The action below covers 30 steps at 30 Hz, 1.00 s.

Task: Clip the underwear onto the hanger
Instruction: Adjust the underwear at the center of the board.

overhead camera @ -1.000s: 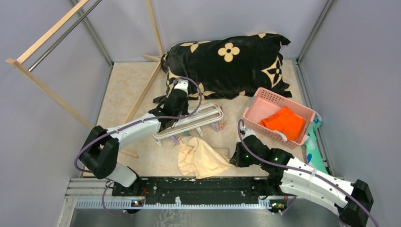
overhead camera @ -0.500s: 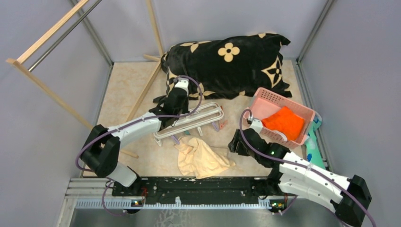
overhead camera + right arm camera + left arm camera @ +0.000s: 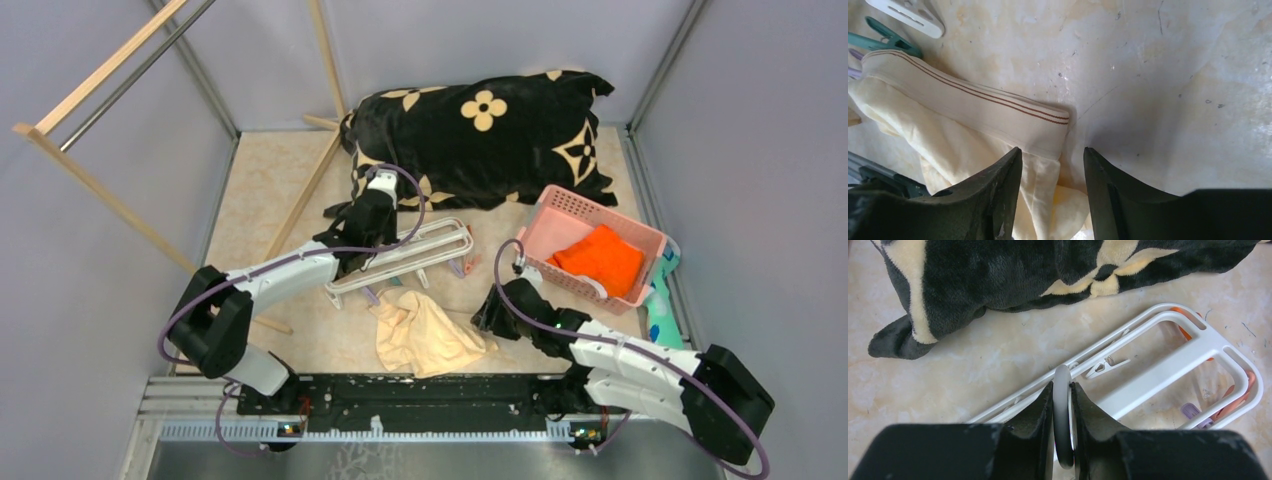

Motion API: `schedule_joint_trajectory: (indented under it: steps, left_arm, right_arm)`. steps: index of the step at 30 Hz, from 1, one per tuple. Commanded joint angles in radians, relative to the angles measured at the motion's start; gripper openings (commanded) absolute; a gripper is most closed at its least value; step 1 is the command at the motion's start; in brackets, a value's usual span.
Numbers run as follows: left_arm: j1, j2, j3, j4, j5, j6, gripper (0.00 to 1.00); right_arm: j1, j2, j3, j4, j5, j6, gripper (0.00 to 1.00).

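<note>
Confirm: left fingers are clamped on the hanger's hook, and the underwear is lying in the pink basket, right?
Not quite. The left fingers do clamp the hanger's hook, but the underwear lies on the table, beside the hanger; the top external view shows it.

The left gripper (image 3: pixel 1063 427) covers the lower run of the hanger's (image 3: pixel 1168 365) hook, and the frame's near end slips out of the left wrist view behind those fingers. From above, that same arm hides part of the hanger's left half. The underwear (image 3: pixel 963 145) runs off the right wrist picture's left and bottom edges, so its legs can't be made out. The clips (image 3: pixel 462 266) at the hanger's right end are too small overhead to count.
</note>
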Motion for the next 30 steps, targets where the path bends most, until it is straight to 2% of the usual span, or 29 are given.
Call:
schedule_joint_trajectory:
  steps: [1,8,14,18,20,22,23,27,30]
  left_arm:
    - [0.002,-0.015,-0.009,0.014,0.025,-0.006,0.22]
    - [0.002,-0.019,-0.009,0.016,0.031,0.0,0.22]
    - [0.002,-0.024,-0.005,0.012,0.034,0.005,0.22]
    - [0.004,-0.044,-0.006,-0.004,0.034,0.017,0.25]
    - [0.012,-0.06,-0.007,-0.013,0.054,0.019,0.32]
    - [0.019,-0.082,-0.006,-0.03,0.076,0.01,0.55]
    - [0.02,-0.096,-0.007,-0.04,0.088,0.004,0.63]
    - [0.022,-0.156,-0.019,-0.063,0.139,-0.008,0.82]
    - [0.023,-0.22,-0.038,-0.107,0.166,-0.023,0.93]
  right_arm:
    - [-0.007,0.004,-0.058,0.099,-0.013,0.052,0.48]
    - [-0.006,0.034,-0.087,0.175,-0.052,0.083,0.37]
    - [-0.005,-0.013,-0.122,0.229,0.01,0.08,0.03]
    - [-0.006,-0.134,-0.121,0.284,0.062,-0.079,0.0]
    - [-0.006,-0.196,-0.113,0.318,0.07,-0.204,0.0]
    - [-0.006,-0.255,-0.113,0.37,0.06,-0.359,0.0]
    - [-0.006,-0.278,-0.121,0.395,0.055,-0.407,0.0]
    - [-0.006,-0.342,-0.154,0.489,0.021,-0.552,0.0]
    - [-0.006,-0.356,-0.14,0.482,-0.021,-0.628,0.0]
